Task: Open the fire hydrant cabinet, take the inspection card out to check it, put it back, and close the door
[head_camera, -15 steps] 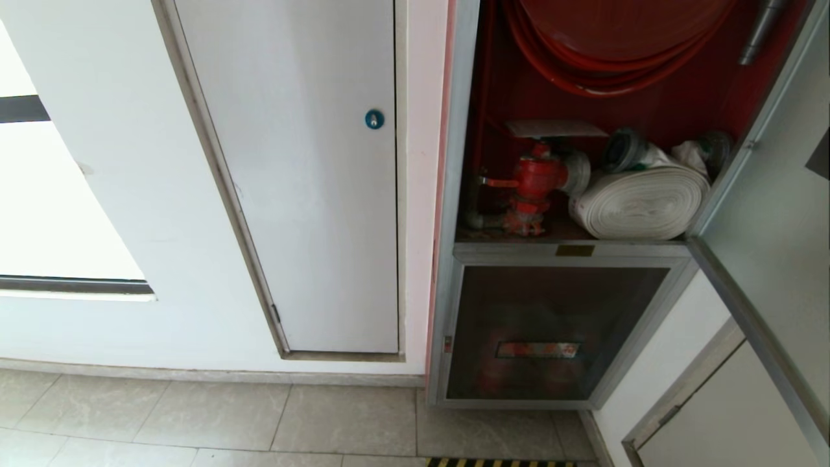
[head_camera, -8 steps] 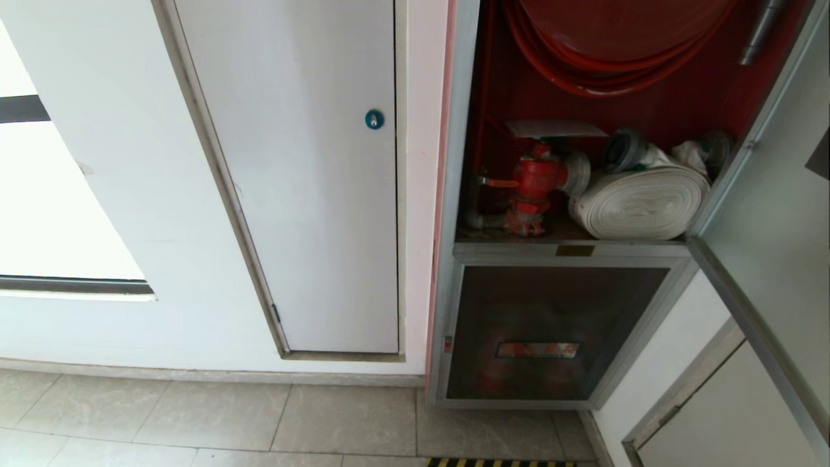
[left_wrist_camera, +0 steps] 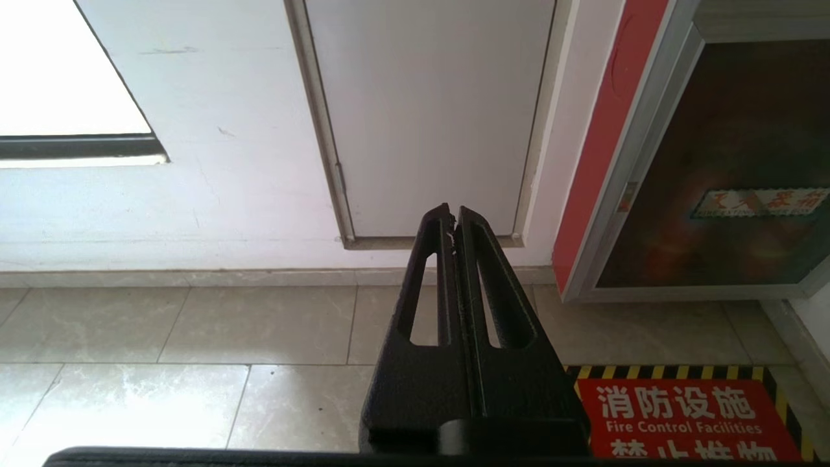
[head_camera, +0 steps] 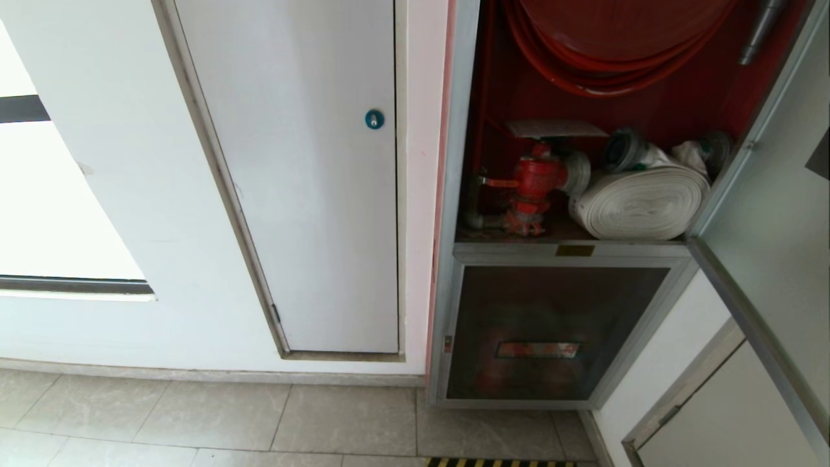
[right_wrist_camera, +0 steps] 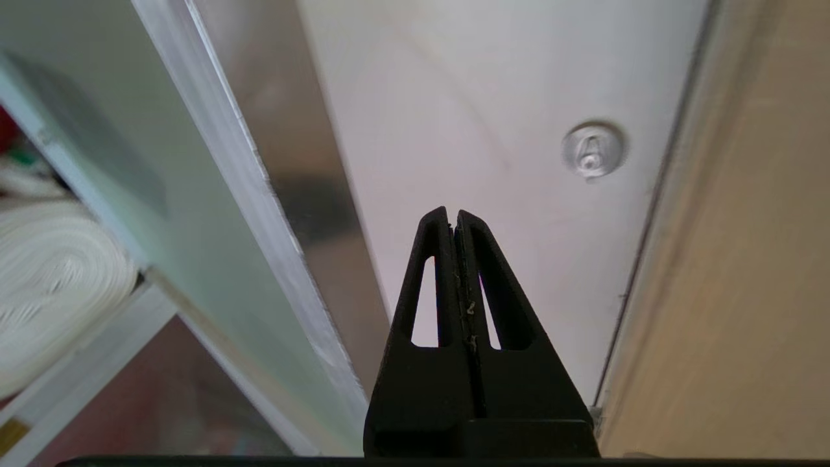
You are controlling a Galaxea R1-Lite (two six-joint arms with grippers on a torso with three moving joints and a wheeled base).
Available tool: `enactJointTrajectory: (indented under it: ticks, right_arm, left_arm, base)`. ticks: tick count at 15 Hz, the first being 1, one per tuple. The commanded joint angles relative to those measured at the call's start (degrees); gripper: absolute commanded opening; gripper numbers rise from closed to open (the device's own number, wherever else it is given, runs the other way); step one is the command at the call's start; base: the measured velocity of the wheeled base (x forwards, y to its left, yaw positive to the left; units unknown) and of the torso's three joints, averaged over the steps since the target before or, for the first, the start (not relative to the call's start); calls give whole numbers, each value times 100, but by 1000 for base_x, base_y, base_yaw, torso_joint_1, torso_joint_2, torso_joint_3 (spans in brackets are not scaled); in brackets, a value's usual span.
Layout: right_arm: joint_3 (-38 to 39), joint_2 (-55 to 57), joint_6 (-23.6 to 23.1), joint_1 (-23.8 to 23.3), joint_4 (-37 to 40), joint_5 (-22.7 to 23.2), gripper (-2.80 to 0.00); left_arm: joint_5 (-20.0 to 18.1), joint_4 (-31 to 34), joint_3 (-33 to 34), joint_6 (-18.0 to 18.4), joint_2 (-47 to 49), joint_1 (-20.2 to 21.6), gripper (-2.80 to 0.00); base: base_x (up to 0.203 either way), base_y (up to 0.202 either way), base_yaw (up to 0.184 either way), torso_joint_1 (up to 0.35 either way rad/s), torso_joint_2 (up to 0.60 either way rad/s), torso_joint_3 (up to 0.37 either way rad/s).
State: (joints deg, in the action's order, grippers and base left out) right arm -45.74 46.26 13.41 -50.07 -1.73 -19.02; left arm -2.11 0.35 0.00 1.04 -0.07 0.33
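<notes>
The fire hydrant cabinet (head_camera: 454,194) stands open in the head view. Its door (head_camera: 771,214) is swung out to the right, and the edge of the silver frame runs down toward the lower right corner. Inside, the inspection card (head_camera: 556,128) lies flat on top of the red valve (head_camera: 537,181), just beside the rolled white hose (head_camera: 639,202) and under the red hose reel (head_camera: 616,39). No arm shows in the head view. The right gripper (right_wrist_camera: 456,224) has its fingers pressed together and holds nothing; it points at a white panel just beside the edge of the open door. The left gripper (left_wrist_camera: 452,217) is also pressed together and empty, low over the tiled floor (left_wrist_camera: 194,324) in front of the white panel door (left_wrist_camera: 428,117).
</notes>
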Motion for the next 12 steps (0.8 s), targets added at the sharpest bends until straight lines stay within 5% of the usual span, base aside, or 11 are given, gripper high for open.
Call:
enactJointTrajectory:
  ticks: [1, 12]
  right_arm:
    - [-53, 317, 18, -45, 5, 91, -280]
    - [38, -89, -21, 75, 50, 1233, -280]
  left_arm:
    - [-5, -5, 0, 2, 7, 2, -280]
    - [0, -1, 0, 2, 7, 2, -280]
  base:
    - [0, 0, 0, 0, 0, 0]
    - [0, 0, 0, 0, 0, 0]
